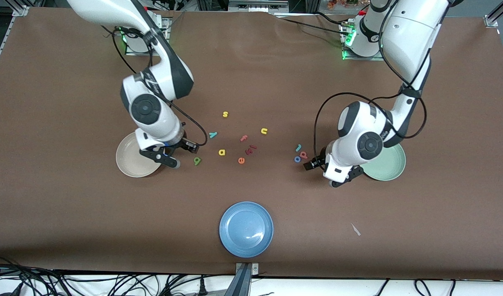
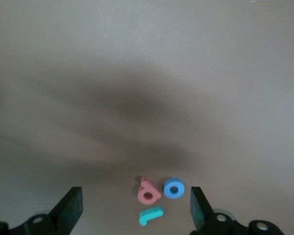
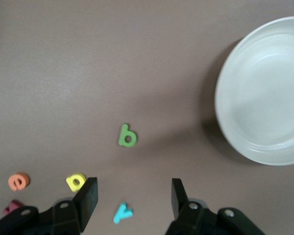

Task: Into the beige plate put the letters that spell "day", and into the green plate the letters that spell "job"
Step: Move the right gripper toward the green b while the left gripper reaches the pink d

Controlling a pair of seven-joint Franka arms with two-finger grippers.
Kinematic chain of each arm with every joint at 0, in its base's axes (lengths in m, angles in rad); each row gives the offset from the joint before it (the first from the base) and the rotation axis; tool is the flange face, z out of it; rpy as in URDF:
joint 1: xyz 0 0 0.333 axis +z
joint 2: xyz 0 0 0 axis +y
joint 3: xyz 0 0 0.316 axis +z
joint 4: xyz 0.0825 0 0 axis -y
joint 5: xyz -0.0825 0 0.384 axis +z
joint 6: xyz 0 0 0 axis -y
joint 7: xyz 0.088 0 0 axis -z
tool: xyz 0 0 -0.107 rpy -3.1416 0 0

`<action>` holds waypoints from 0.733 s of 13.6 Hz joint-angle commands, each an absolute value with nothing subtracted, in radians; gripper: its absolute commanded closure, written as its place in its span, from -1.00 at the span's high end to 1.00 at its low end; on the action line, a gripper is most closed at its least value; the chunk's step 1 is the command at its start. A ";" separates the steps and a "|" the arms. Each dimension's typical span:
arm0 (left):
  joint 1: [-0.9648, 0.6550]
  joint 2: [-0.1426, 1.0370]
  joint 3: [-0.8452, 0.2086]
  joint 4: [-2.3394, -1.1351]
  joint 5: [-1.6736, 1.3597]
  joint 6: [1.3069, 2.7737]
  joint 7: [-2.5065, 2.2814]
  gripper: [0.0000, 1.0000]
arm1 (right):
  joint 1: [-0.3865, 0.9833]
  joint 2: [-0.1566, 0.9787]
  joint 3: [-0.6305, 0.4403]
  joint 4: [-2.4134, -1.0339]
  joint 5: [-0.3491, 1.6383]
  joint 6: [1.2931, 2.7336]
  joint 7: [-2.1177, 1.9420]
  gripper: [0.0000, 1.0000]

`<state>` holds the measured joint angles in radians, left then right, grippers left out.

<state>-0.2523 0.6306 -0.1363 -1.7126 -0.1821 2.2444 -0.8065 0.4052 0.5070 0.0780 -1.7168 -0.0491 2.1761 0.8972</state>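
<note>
In the front view, the beige plate is seen toward the right arm's end of the table, partly covered by the right gripper. The green b, yellow a and teal y lie loose beside it, with a yellow s, yellow u, pink f and orange e scattered mid-table. The green plate is partly hidden by the left arm; the j, o and d are clustered beside the left gripper. A blue plate sits near the table's front edge.

In the left wrist view, the jaws are spread wide, nothing grasped, above d, o and j.

In the right wrist view, the jaws are parted and empty, with y between the fingers and b unobstructed.
</note>
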 commanded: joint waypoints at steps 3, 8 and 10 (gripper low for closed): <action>-0.298 0.683 -0.126 -1.738 -0.212 2.318 -1.102 0.80 | 0.436 0.649 0.064 -1.697 -0.103 2.340 1.035 0.31; -0.313 0.702 -0.124 -1.718 -0.201 2.319 -1.265 0.80 | 0.445 0.704 0.064 -1.698 -0.181 2.399 1.175 0.24; -0.313 0.704 -0.124 -1.712 -0.202 2.342 -1.285 0.80 | 0.440 0.707 0.064 -1.697 -0.179 2.402 1.181 0.20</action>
<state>-0.3008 0.6918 -0.1360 -1.7355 -0.1822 2.3225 -1.2567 0.4351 0.6941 0.0735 -1.7142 -0.1606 2.3907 1.1497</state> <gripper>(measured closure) 0.097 0.383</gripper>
